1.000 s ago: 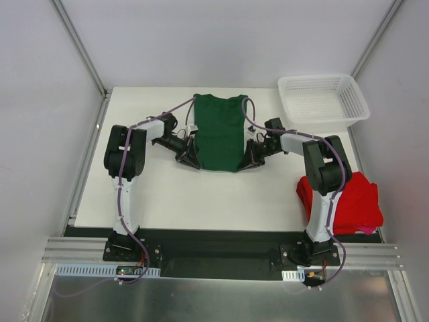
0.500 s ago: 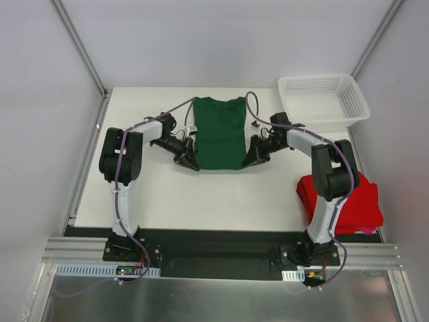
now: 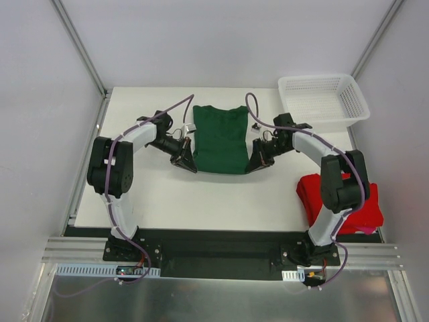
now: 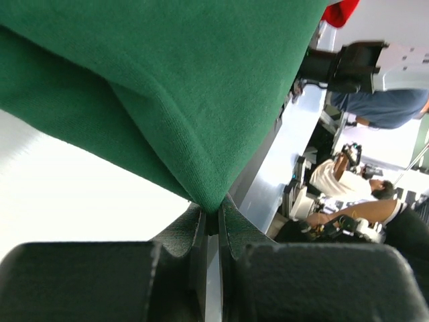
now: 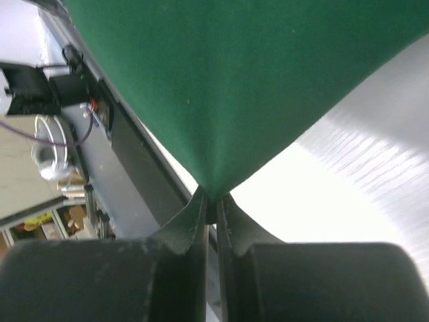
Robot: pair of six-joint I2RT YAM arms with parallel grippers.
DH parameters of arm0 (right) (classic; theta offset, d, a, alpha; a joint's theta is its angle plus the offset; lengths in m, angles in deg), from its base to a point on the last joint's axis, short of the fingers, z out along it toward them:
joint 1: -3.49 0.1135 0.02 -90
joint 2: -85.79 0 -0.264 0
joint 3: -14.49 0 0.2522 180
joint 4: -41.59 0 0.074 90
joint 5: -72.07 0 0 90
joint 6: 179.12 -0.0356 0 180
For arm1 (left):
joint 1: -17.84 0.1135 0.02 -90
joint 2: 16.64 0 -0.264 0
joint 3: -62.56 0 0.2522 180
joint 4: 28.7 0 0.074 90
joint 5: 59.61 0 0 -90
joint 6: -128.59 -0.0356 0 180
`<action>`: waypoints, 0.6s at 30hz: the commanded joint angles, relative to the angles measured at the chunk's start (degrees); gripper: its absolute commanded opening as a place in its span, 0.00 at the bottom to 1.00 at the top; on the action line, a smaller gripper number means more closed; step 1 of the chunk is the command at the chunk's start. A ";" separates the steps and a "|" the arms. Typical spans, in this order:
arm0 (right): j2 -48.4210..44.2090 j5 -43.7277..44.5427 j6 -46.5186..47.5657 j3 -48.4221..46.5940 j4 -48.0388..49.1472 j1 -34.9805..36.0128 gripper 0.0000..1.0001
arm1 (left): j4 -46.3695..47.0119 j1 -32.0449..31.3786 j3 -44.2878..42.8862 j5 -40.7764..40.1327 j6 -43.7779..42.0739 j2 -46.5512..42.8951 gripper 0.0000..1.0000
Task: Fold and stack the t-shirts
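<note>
The dark green t-shirt (image 3: 220,139) lies in the middle of the table, narrowed lengthwise, neck at the far end. My left gripper (image 3: 192,166) is shut on its near left corner, and the cloth (image 4: 201,100) rises from the pinch. My right gripper (image 3: 249,168) is shut on the near right corner, with green cloth (image 5: 234,87) spreading above its jaws. Both corners are held up off the table. The red t-shirt (image 3: 355,204) lies folded at the table's near right edge, partly behind the right arm.
A white plastic mesh basket (image 3: 324,98) stands at the far right corner of the white table (image 3: 201,201). Grey walls and metal posts close in the sides. A black rail (image 3: 214,251) carries both arm bases along the near edge.
Both arms have swung outward and forward at the elbows while the grippers kept hold of the green shirt's near corners; the shirt's near edge has lifted and shifted slightly toward the arms.
</note>
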 commanded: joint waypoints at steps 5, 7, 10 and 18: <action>-8.51 -0.89 8.55 3.92 -8.79 0.03 0.01 | -6.19 -0.42 7.07 -2.47 -7.37 -11.00 0.00; -9.92 -1.15 10.66 4.53 -9.93 0.20 0.01 | -7.33 -0.86 9.09 -2.91 -8.42 -13.45 0.00; -11.50 -1.59 12.77 5.06 -12.13 0.38 0.01 | -9.00 -2.35 11.81 -3.79 -9.91 -16.88 0.00; -15.46 -3.00 18.04 6.91 -18.90 1.96 0.01 | -11.12 -6.58 17.88 -5.73 -11.68 -23.83 0.00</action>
